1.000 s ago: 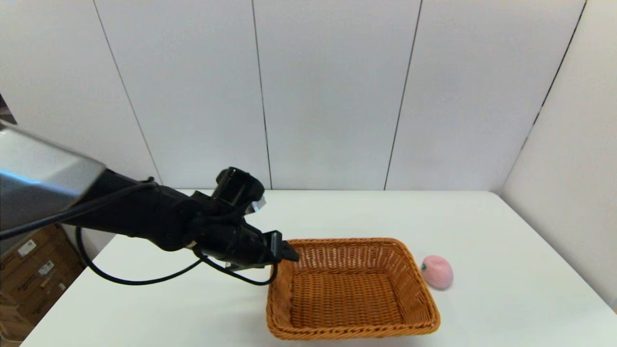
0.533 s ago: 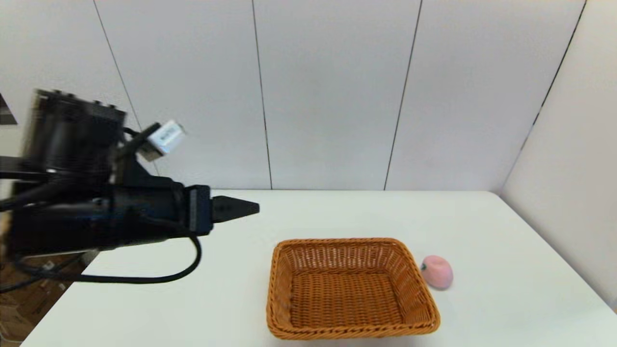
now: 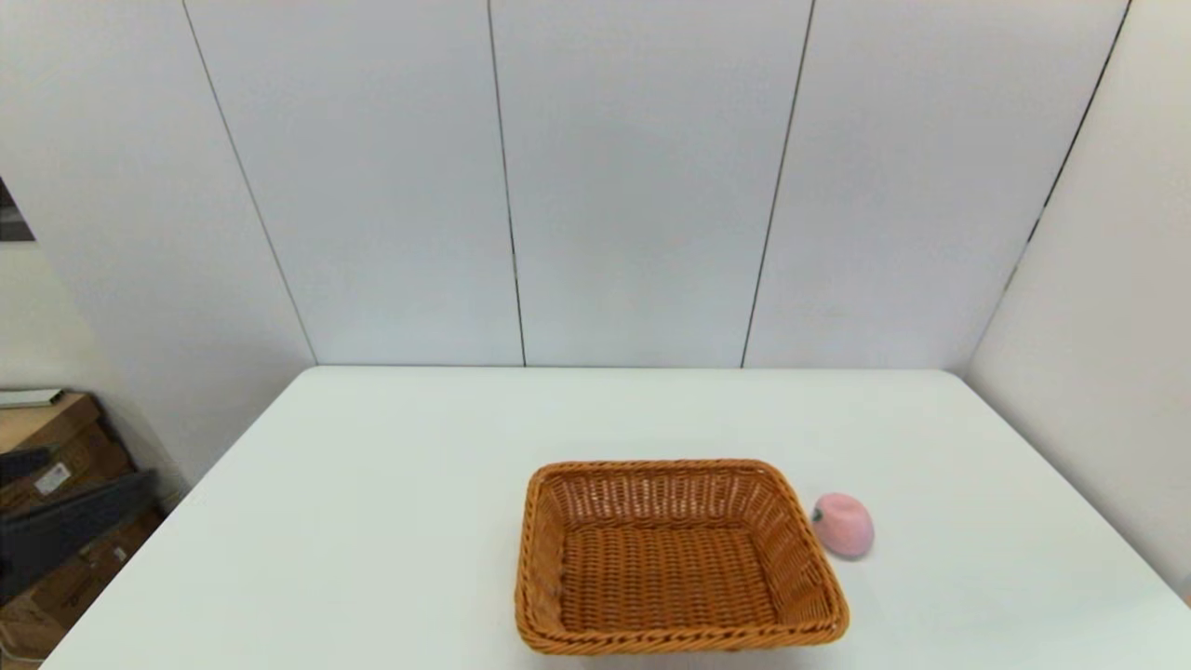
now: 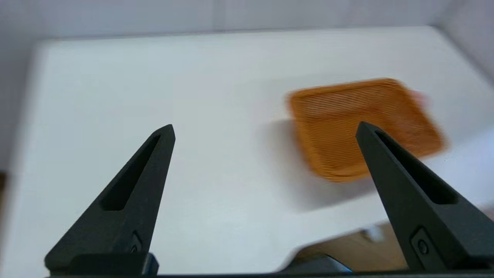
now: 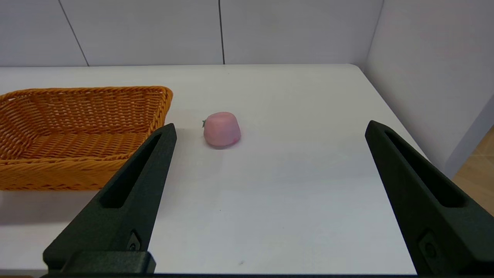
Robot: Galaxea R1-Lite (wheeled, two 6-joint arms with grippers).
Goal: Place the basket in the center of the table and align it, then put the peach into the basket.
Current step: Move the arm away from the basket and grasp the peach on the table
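The orange-brown wicker basket stands near the front middle of the white table, with nothing inside it. The pink peach lies on the table just beyond the basket's right side. Only my left gripper's fingers show in the head view, at its left edge. In the left wrist view my left gripper is open, held off to the left of the blurred basket and well apart from it. The right wrist view has my right gripper open at the near right edge, facing the peach and the basket.
Grey wall panels close off the table's far side and right side. Cardboard boxes sit on the floor beyond the table's left edge.
My left arm has let go of the basket's left rim, lifted up and back to the left, and nearly left the head view. Basket and peach have stayed put.
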